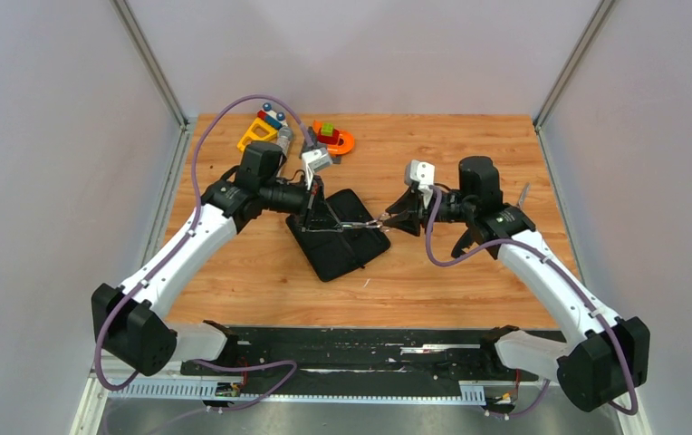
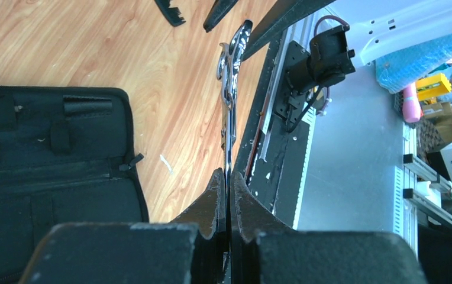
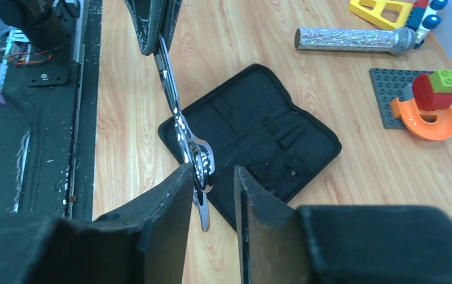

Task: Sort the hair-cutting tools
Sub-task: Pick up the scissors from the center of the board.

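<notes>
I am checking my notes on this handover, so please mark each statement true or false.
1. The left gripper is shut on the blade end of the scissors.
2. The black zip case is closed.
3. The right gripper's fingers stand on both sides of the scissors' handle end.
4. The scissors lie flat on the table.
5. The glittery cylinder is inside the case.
1. True: the left gripper is shut on the blade end of the scissors.
2. False: the black zip case lies open, with its pockets showing.
3. True: the right gripper has a finger on each side of the handle end.
4. False: they are held in the air between the two grippers.
5. False: the glittery cylinder lies on the wooden table, outside the case.
</notes>
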Robot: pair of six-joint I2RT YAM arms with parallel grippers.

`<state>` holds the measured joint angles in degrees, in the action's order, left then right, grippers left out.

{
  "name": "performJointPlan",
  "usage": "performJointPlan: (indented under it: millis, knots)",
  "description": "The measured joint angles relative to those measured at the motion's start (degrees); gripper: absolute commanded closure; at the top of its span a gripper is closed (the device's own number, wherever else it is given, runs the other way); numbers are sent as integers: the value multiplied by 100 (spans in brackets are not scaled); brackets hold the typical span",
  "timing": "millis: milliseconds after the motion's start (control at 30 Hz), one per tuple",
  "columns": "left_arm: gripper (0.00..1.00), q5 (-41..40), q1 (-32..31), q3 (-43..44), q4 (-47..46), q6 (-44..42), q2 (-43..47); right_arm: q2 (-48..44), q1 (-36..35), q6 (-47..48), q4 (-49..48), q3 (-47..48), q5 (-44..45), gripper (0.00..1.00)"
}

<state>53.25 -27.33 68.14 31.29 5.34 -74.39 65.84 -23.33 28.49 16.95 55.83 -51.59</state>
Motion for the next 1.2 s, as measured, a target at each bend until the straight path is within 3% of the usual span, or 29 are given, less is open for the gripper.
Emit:
performJointPlan:
  millis: [133, 200, 333, 400, 467, 533, 667, 1033, 1067, 1200]
  knots:
    - [100, 52, 7, 98, 151, -229, 0, 66, 35, -140, 15, 11, -332, 97]
    - [100, 55, 17, 146, 225, -396, 0, 103, 74, -247, 35, 24, -507, 100]
    - [84, 44, 17, 247, 367, -673, -2, 236, 192, -487, 42, 83, -833, 100]
    - [68, 24, 48, 256, 337, -693, -2, 278, 256, -671, 35, 94, -942, 100]
    - [36, 15, 103, 254, 286, -647, -2, 317, 317, -894, 33, 94, -964, 100]
    - [19, 2, 212, 238, 120, -461, -2, 365, 393, -1180, 22, 96, -933, 100]
    - [2, -234, 522, -61, -601, 214, 127, 448, 466, -1856, -87, 92, -866, 100]
    - [0, -1738, 728, -1432, -2706, 2472, 866, 413, 468, -4083, -1283, -424, -330, 100]
    - [0, -2094, 728, -1843, -3228, 3165, 977, 374, 466, -4535, -1550, -483, -79, 100]
    - [0, -2535, 723, -1976, -3512, 3919, 990, 216, 280, -4693, -1705, -551, 511, 100]
